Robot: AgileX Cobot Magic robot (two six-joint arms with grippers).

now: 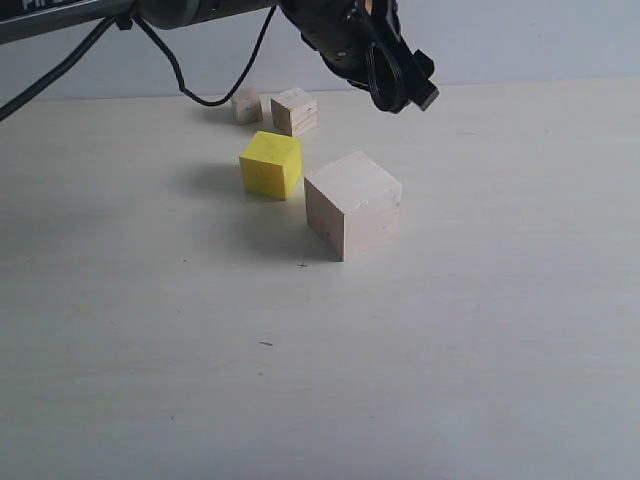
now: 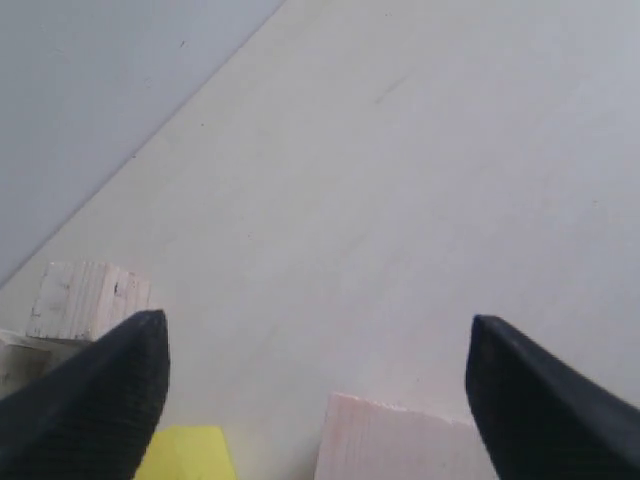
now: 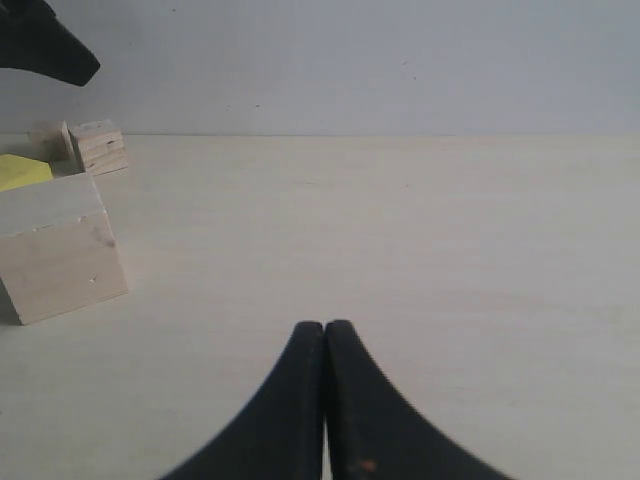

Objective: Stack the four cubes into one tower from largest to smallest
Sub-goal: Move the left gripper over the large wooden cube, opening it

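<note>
Pale wood makes up three of the four cubes, and all four sit apart on the light table [image 1: 450,350], none on top of another. The large cube [image 1: 352,203] stands nearest the middle. The yellow cube [image 1: 270,163] is just beside it, to its left and a little behind in the exterior view; whether the two touch cannot be told. Farther back, near the grey wall [image 1: 520,40], the small wood cube [image 1: 294,110] and the smallest one [image 1: 246,104] stand close together.

The left gripper [image 2: 318,330] hangs in the air above the table behind the large cube, with its black fingers [image 2: 110,390] spread wide and nothing between them. From its wrist camera, the edge of the large cube and a corner of the yellow one show below the gap. A black cable [image 1: 190,85] droops from the arm and, in the exterior view, dips just to the left of the smallest cube.

The right gripper [image 3: 325,335] is in the air over bare table, well to one side of the large cube, its fingers pressed flat together and gripping nothing. Between it and the cubes lies only clear tabletop.
</note>
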